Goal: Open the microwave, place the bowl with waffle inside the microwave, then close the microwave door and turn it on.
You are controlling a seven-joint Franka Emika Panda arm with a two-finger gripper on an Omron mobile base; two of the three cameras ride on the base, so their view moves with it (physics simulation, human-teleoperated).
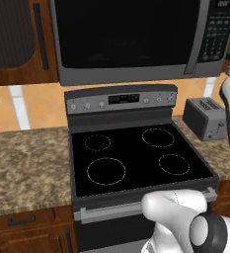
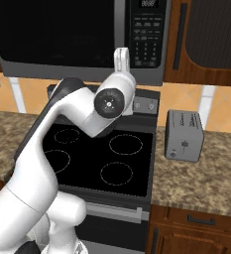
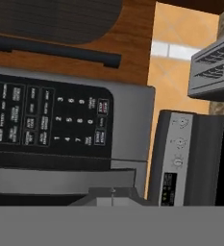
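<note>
Microwave [image 1: 131, 39] mounted above the stove [image 1: 136, 158], between brown wooden cabinets; wide dark grey box, smooth matte casing. Microwave door [image 1: 121, 32] shut flush: black glass window in grey frame, long vertical handle bar [image 1: 196, 34] at its right edge, beside the keypad [image 2: 147, 34]. Keypad is a black panel with rows of small white-labelled buttons, at the microwave's right edge; in the hand view it appears rolled sideways [image 3: 51, 120]. Stove: flat glossy black top with four thin ring outlines, grey back panel with round knobs. Boxy grey toaster [image 2: 184, 135] with two slots stands on the speckled granite counter [image 1: 27, 168], just beside the stove's right edge. Arm raised in front of the keypad in the right base view. Gripper: finger spacing cannot be determined, tips not distinguishable.
</note>
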